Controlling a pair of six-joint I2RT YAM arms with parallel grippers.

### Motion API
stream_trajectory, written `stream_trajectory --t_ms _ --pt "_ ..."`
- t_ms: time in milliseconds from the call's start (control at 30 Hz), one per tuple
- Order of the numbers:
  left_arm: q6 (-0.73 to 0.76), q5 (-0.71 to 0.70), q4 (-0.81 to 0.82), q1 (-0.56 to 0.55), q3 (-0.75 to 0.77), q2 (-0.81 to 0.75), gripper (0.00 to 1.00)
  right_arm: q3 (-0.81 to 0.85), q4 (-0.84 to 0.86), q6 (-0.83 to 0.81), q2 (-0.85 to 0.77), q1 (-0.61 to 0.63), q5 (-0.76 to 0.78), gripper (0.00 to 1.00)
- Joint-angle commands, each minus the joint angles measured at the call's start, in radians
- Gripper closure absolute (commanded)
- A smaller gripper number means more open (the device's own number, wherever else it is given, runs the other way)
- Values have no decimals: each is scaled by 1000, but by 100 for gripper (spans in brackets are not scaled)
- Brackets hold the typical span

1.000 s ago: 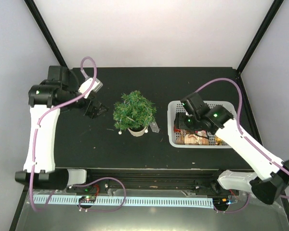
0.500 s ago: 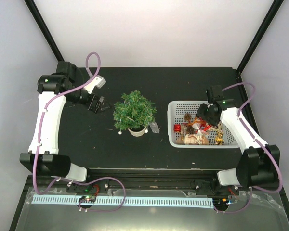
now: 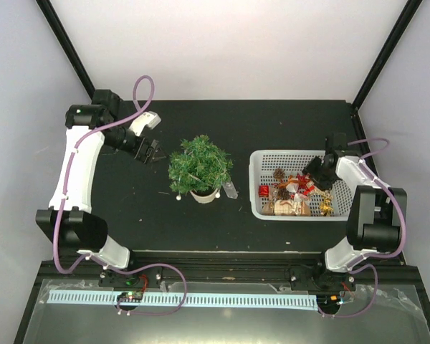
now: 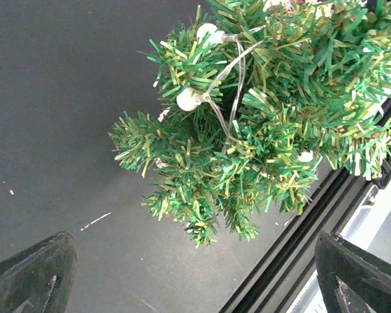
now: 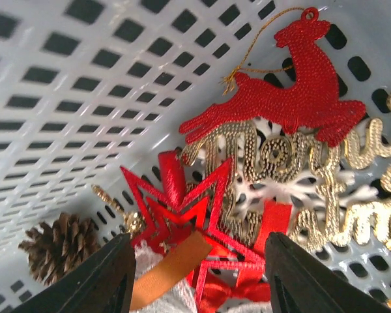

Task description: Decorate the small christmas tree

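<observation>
My right pincer hangs low inside a white plastic basket, its two fingers half spread. Between them lies a red star ornament; the fingers stand to either side of it and, as far as I can see, nothing is clamped yet. Just beyond the star are gold lettering and a red glitter reindeer, with a pine cone off to the left.

Seen from above, the basket sits on the right of the black desk. The small christmas tree stands upright near the middle, so it lies to the left of my right pincer, across a strip of desk.

My left pincer is released, fingers wide apart and holding nothing. It hovers just beside the tree's left side, far nearer to it than the right one. Its camera shows green branches threaded with a wire of white bulbs.

I judge an ornament must be gripped first, then carried leftward to the branches.
</observation>
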Motion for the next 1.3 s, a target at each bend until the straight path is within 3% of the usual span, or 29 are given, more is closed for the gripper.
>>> stream_trajectory --t_ms 0,367,867,1267 --pt "-11 56 -4 2 64 19 1 -43 126 45 36 -35 -93 43" --pt "-3 65 -10 -3 50 19 1 -102 289 44 123 -53 -168 45" --pt "4 74 -15 -5 33 10 1 -168 371 46 66 -52 -268 82" --pt "6 84 -15 -8 12 -6 1 -187 336 39 -58 -53 -269 88"
